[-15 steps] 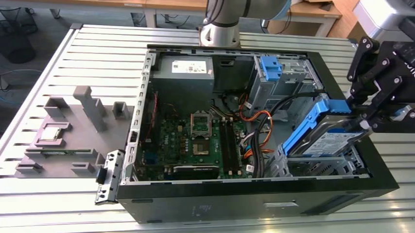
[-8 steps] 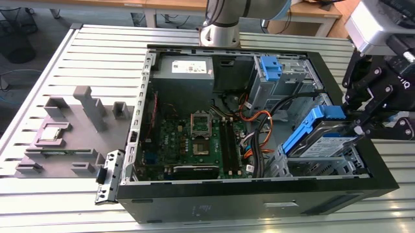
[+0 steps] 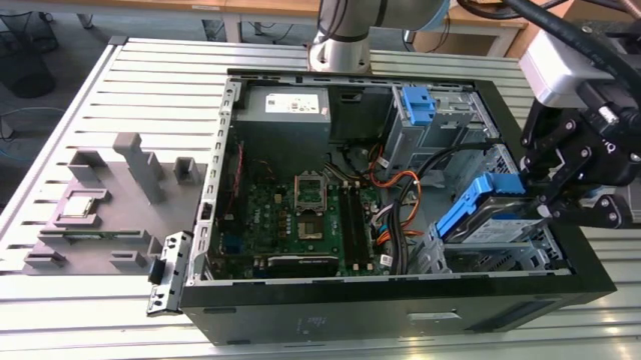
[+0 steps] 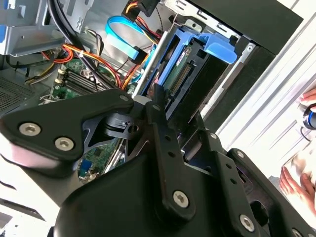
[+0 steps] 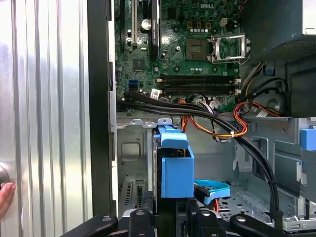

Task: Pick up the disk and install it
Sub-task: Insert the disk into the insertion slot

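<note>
Disk [image 3: 489, 216] pinched on edge by the end effector [image 5: 168, 215], tilted, lower end at the mouth of the drive cage [image 3: 501, 259] in the case corner on the exterior view's right. Judged stiff, dense and shock-sensitive; the plastic carrier may flex (hold the long sides, not the label face). Room tight: cage walls, black cables [image 5: 207, 116] just beside, case rim [image 3: 586, 262] close.

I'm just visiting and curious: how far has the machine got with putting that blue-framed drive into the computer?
Done: the claw grips the disk, so pickup is finished. In hand: the disk is tilted at the metal drive cage in the open computer case. Left: it is not yet seated in the cage.
</note>
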Tool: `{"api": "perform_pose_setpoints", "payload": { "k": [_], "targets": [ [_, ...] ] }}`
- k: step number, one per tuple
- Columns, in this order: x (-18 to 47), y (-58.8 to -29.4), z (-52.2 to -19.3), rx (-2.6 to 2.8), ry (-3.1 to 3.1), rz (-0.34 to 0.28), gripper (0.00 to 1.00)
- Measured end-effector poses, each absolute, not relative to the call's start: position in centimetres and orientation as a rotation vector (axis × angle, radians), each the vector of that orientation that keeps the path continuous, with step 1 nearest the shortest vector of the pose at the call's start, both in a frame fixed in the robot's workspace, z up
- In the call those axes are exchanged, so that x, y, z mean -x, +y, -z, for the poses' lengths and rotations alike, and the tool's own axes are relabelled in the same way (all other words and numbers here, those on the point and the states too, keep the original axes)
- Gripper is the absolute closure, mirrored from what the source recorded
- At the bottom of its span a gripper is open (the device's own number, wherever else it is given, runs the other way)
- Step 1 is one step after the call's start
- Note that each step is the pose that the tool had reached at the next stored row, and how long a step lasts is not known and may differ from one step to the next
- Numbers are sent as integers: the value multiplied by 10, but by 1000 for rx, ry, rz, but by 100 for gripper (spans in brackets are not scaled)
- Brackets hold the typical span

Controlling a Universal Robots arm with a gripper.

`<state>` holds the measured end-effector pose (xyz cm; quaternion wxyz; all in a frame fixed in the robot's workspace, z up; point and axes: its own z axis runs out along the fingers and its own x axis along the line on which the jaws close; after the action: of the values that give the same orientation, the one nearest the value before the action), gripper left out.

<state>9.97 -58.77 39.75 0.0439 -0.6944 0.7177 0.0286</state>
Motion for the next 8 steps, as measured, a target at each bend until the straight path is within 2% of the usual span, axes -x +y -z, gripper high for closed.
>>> {"api": "perform_pose_setpoints", "payload": {
  "k": [8],
  "targets": [
    [-100, -588, -393, 2123, 2194, -87, 64]
  ]
}}
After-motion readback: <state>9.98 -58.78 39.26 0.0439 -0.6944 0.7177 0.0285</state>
